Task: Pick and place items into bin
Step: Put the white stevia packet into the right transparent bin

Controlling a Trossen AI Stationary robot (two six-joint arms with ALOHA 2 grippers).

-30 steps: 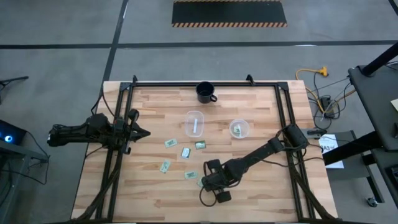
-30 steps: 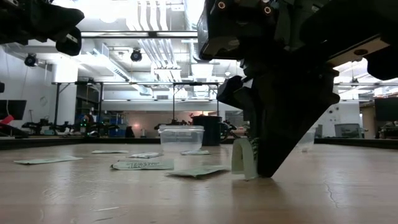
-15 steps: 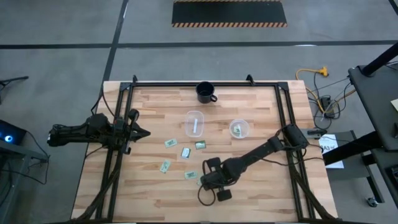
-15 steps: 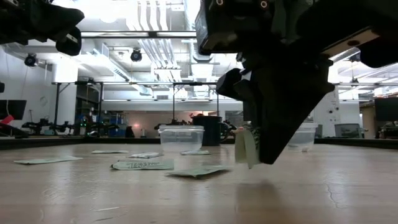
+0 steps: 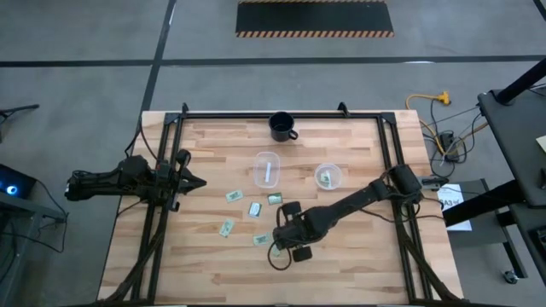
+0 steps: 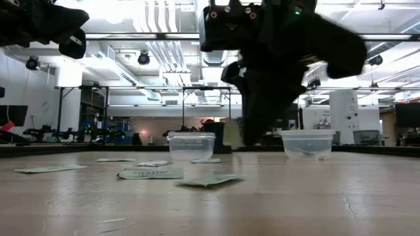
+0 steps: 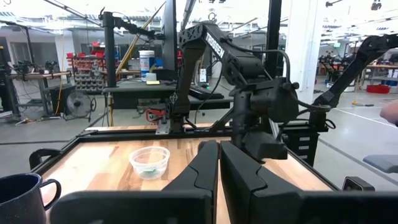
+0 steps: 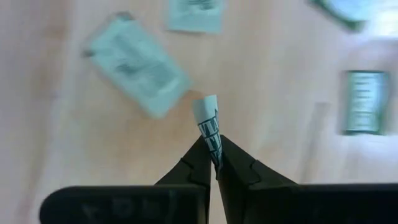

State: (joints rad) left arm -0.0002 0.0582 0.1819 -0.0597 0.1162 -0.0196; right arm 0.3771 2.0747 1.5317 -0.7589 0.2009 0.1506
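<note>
Several pale green and white packets lie flat on the wooden table: (image 5: 233, 195), (image 5: 255, 208), (image 5: 275, 199), (image 5: 226, 227), (image 5: 261, 240). My right gripper (image 5: 277, 242) hangs above the table's near middle, shut on one more packet (image 8: 209, 118), which the low view shows clear of the table (image 6: 231, 132). A rectangular clear bin (image 5: 268, 168) and a round clear bin (image 5: 328, 176) with something green inside stand farther back. My left gripper (image 5: 198, 181) rests shut at the table's left edge. My right gripper pinches one end of the packet (image 8: 214, 144) between its two fingertips. The fingers come steeply from above, pointing down. The packet sticks out below the fingertips, bent lengthwise, and is lifted clear of the table.
A dark mug (image 5: 282, 126) stands near the far edge. A black frame (image 5: 162, 213) runs along the table's left and right sides. Bare wood lies in front of and to the right of my right gripper.
My right gripper has risen and gone toward the far edge, tipping a little, and has stayed shut. The packet, whose lower edge stood on the table a second ago, is now lifted clear and carried along.
</note>
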